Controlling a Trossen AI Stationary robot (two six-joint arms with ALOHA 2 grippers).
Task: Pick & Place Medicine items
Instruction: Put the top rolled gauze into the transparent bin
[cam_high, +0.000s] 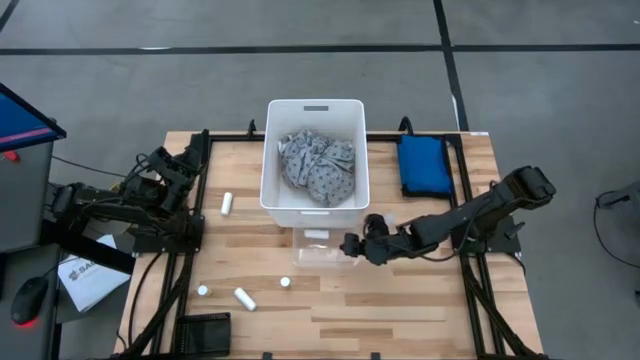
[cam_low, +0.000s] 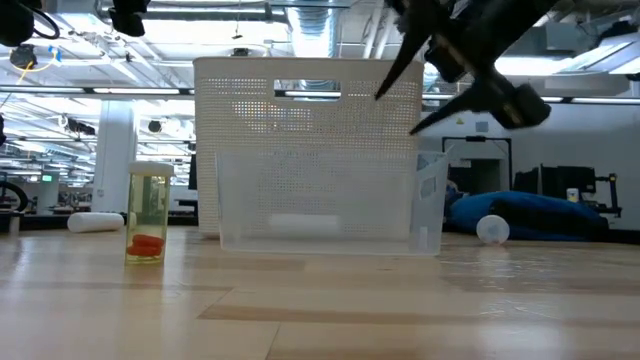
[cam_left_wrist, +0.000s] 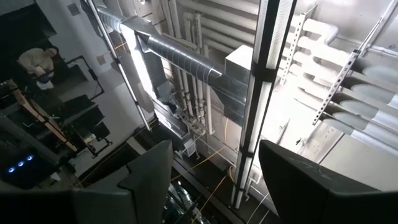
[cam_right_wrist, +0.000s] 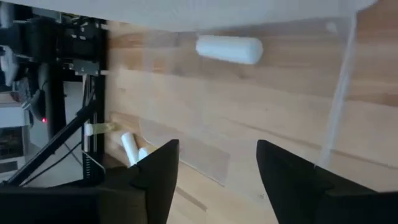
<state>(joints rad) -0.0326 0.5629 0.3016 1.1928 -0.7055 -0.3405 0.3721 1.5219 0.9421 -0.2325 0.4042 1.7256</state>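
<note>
Small white medicine items lie on the wooden table: a short cylinder (cam_high: 227, 204) left of the white bin (cam_high: 272, 150), another cylinder (cam_high: 244, 298) and two tiny round bottles (cam_high: 204, 290) (cam_high: 285, 282) nearer the front. One more cylinder (cam_right_wrist: 229, 48) lies inside a clear box (cam_high: 322, 250) standing against the bin's near wall. My right gripper (cam_high: 346, 245) (cam_right_wrist: 217, 149) hovers open above that box's right end, fingers pointing toward the table's left and slightly down. My left gripper (cam_left_wrist: 214, 149) is open and parked at the table's left edge, pointing up at the ceiling.
The bin holds a crumpled grey patterned cloth (cam_high: 317, 165). A blue padded pouch (cam_high: 423, 165) lies right of the bin. In the low view a small vial (cam_low: 148, 213) with orange-red contents stands in front and a round white item (cam_low: 492, 230) lies near the pouch. Black frame rails run along both sides.
</note>
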